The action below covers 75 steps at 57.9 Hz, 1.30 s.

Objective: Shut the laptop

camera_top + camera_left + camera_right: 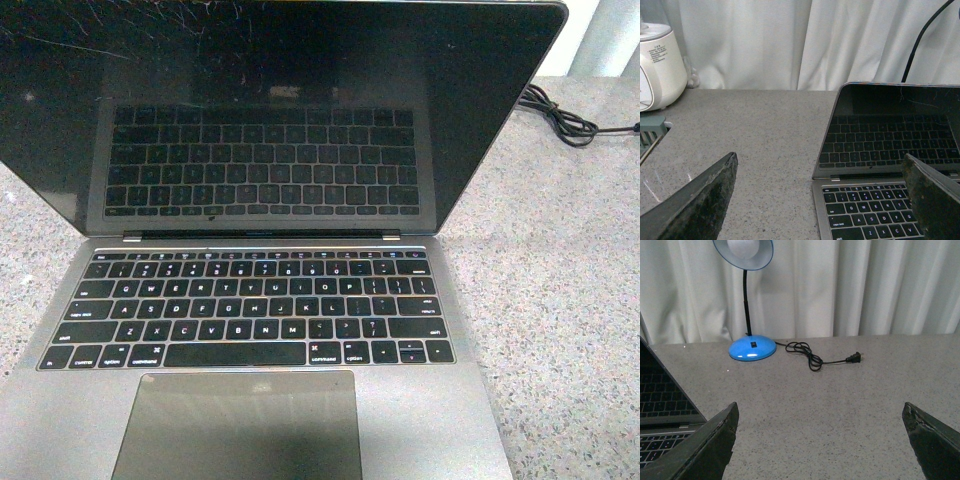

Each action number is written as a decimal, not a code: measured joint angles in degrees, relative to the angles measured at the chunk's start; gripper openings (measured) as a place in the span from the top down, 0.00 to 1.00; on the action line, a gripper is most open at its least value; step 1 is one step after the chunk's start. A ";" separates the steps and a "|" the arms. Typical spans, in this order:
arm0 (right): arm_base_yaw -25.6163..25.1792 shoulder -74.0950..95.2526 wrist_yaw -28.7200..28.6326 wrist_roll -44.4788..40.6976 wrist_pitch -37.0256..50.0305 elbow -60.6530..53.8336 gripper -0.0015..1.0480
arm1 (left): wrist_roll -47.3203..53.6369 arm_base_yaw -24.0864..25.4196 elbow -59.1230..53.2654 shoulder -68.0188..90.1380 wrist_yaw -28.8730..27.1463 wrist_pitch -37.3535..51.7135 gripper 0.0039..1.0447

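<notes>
The laptop [260,300] stands open right in front of me, grey body, black keys, big trackpad, its scratched black screen tilted forward and mirroring the keyboard. Neither arm shows in the front view. My left gripper [820,165] is open, hovering low over the counter by the laptop [880,165], one finger over bare stone, the other over the keyboard. My right gripper [820,412] is open over bare counter on the other side, with the laptop [665,405] edge just at one finger. Nothing is between either pair of fingers.
Speckled grey stone counter [560,300] backed by white curtains. A blue desk lamp [751,347] with a loose black cord and plug [815,357] stands at the back right. A white appliance [657,65] and a green rack [650,132] sit at the far left.
</notes>
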 joint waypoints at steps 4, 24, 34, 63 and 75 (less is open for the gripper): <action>0.00 0.00 0.00 0.00 0.00 0.00 0.09 | 0.00 0.00 0.00 0.00 0.00 0.00 0.06; 0.00 0.00 0.00 0.00 0.00 0.00 0.09 | 0.00 0.00 0.00 0.00 0.00 0.00 0.06; 0.00 0.00 0.00 0.00 0.00 0.00 0.09 | 0.00 0.00 0.00 0.00 0.00 0.00 0.06; 0.00 0.00 0.00 0.00 0.00 0.00 0.09 | 0.00 0.00 0.00 0.00 0.00 0.00 0.06; 0.00 0.00 0.00 0.00 0.00 0.00 0.09 | 0.00 0.00 0.00 0.00 0.00 0.00 0.06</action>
